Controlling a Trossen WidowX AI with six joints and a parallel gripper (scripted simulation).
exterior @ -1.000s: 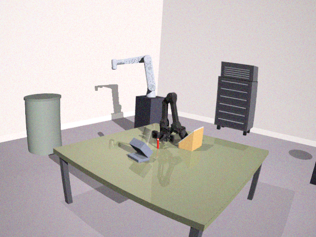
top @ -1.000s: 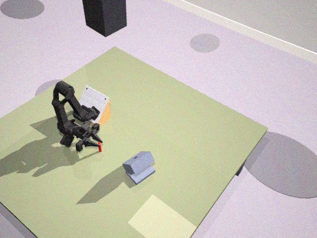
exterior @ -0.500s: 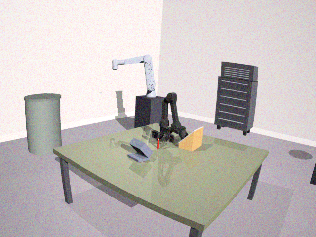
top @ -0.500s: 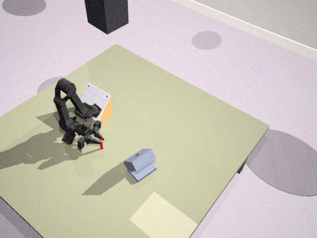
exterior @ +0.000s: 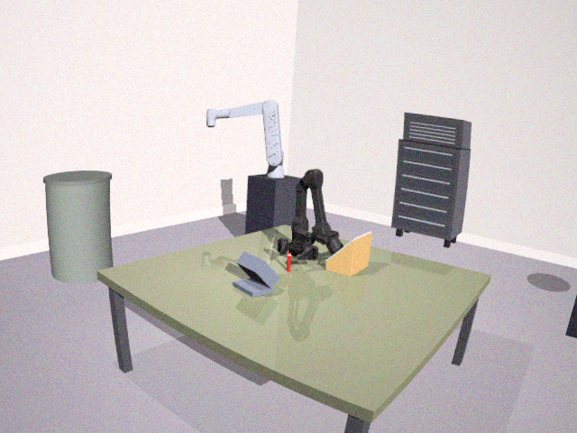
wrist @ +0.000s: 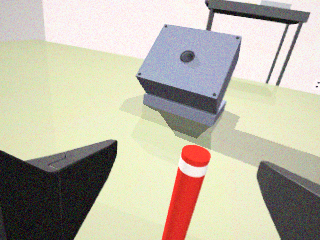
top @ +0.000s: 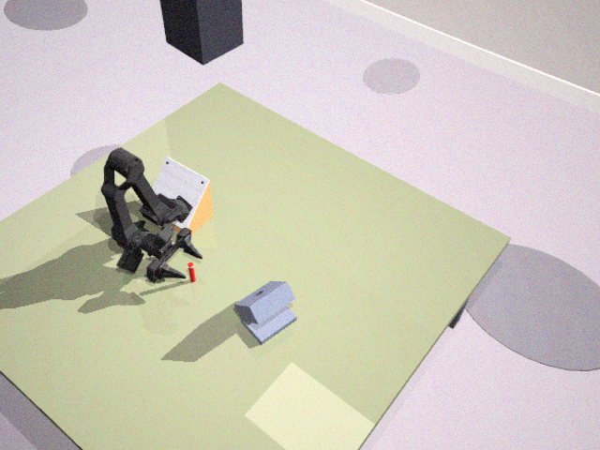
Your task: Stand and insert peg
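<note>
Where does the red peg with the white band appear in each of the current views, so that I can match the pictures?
Top: the red peg is left of centre, below mid-height, just beyond the fingertips.
Exterior: near the centre, between the blue-grey block and the orange-sided wedge.
Wrist: bottom centre, between the open fingers.
Shared landmark: the blue-grey block.
</note>
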